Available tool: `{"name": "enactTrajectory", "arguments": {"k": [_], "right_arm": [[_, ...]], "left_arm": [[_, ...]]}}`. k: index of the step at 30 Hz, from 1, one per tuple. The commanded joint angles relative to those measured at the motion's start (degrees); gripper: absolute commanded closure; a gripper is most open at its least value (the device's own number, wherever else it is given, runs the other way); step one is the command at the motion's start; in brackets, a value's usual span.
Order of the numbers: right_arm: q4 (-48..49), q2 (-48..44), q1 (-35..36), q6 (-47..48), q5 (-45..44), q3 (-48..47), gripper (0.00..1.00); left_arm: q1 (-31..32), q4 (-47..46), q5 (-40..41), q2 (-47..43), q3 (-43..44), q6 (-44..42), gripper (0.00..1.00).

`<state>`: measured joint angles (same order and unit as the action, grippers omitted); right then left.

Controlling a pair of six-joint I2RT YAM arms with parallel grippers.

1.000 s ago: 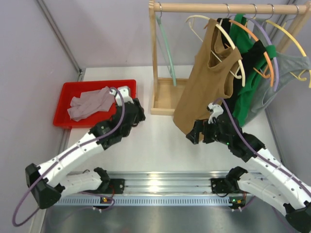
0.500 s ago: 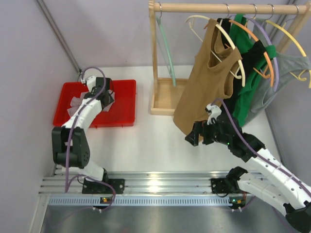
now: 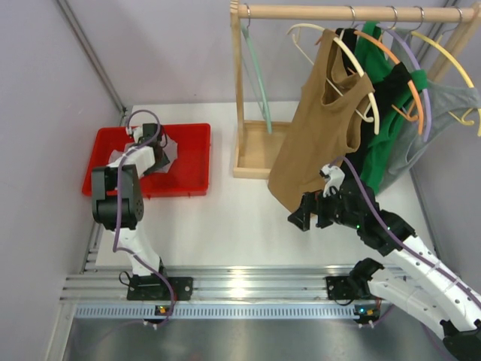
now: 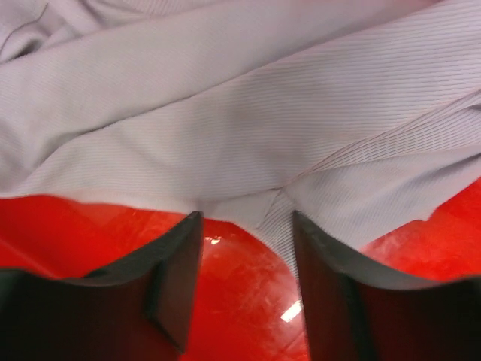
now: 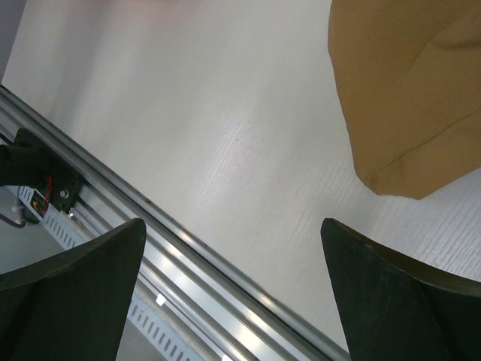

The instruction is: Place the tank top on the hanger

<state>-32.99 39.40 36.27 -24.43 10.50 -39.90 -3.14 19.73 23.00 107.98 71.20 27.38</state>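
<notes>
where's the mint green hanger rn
Top view: the hanger hangs at the wooden rail's left end, beside the rack's post, left of the tan tank top.

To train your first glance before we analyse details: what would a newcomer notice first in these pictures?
The red tray at the left of the table, where the open left pincer is poised at the crumpled pale mauve tank top. Then the wooden rack at the back right, crowded with hung clothes, a tan-brown tank top foremost, and a bare mint-green hanger at its left end.
</notes>
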Motion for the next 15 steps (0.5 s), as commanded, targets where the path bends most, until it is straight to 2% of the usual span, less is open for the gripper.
{"name": "enactTrajectory", "arguments": {"k": [1,2,4,5,9,15], "right_arm": [[0.1,-0.9,0.9,1.0,0.9,0.1,0.00],[0.2,-0.9,0.9,1.1,1.1,0.1,0.00],[0.3,-0.8,0.9,1.0,1.1,0.1,0.00],[0.3,-0.8,0.9,1.0,1.2,0.1,0.00],[0.4,-0.9,0.9,1.0,1.7,0.3,0.00],[0.6,-0.7,0.9,0.7,2.2,0.3,0.00]], "left_arm": [[-0.1,-4.7,-1.1,0.9,0.9,-1.4,0.47],[0.0,-4.1,-1.3,1.4,0.9,-1.2,0.56],[-0.1,-4.4,-1.4,1.4,-0.2,-1.0,0.65],[-0.1,-5.0,-1.4,1.0,-0.6,-1.1,0.75],[-0.1,-4.8,-2.8,-0.6,-1.3,-2.0,1.00],[0.0,-5.1,-5.6,-8.9,-2.1,-3.7,1.00]]}}
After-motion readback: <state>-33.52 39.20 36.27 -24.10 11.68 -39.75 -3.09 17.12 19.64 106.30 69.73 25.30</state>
